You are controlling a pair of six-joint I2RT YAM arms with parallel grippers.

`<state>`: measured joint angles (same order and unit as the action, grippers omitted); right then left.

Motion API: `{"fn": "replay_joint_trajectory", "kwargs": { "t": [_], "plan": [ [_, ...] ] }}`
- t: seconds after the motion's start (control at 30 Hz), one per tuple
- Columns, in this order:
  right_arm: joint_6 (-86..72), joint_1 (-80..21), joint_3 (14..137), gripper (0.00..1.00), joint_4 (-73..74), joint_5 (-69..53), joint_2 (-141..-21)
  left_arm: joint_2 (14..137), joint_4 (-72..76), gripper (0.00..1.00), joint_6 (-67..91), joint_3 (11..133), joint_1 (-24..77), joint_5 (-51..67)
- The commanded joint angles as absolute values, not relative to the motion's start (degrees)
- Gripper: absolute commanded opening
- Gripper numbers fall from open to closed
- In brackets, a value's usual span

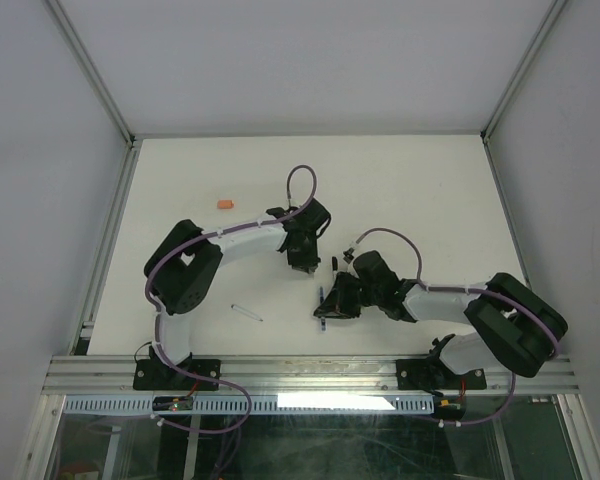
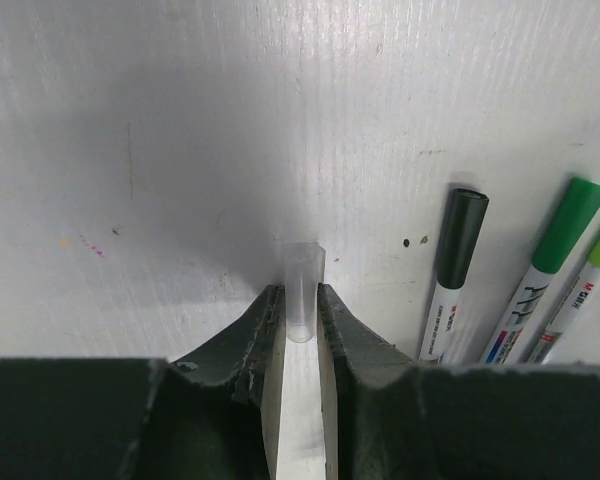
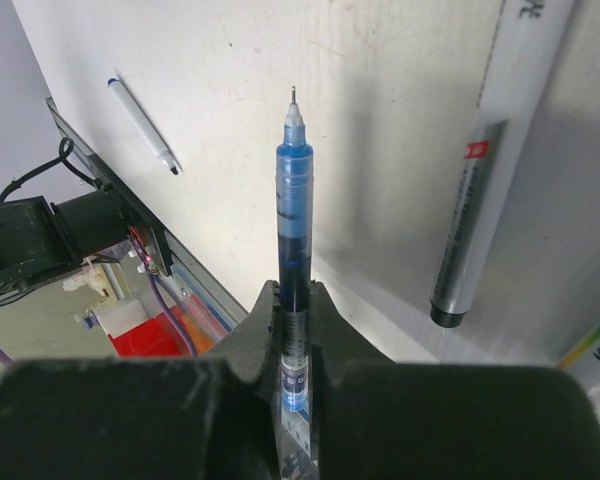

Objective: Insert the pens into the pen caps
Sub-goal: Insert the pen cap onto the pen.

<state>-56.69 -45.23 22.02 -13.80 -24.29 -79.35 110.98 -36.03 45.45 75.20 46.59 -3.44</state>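
- The left claw [image 2: 300, 316] was closed on a clear pen cap [image 2: 303, 272].
- The right claw [image 3: 294, 300] gripped a blue pen [image 3: 293, 205], its tip uncovered.

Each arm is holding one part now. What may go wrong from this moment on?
1. The left gripper pinches the small clear plastic cap only near one end, so it may tilt or slip when pushed.
2. The clear-barrelled blue-ink pen sticks far out of the right gripper; its thin tip may miss the cap's mouth.
3. The black-capped white pen lies close beside that left gripper and may be knocked.
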Motion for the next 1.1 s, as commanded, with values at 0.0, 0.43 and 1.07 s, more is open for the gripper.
{"fn": "replay_joint_trajectory", "kwargs": {
  "t": [0.0, 0.43, 1.07],
  "plan": [
    [-55.19, -45.07, 22.5, 0.0, -12.83, -23.18, -77.62, 114.93, -42.72, 0.19, 42.95, 78.33, 48.42, -9.4],
    [-54.52, -45.05, 22.54, 0.0, -10.92, -21.96, -76.14, 122.08, -53.25, 0.23, 40.13, 83.41, 51.57, -15.12],
    [-56.44, -45.98, 21.49, 0.0, -22.83, -22.59, -81.9, 113.17, -37.83, 0.04, 43.15, 75.25, 50.14, -4.8]
  ]
}}
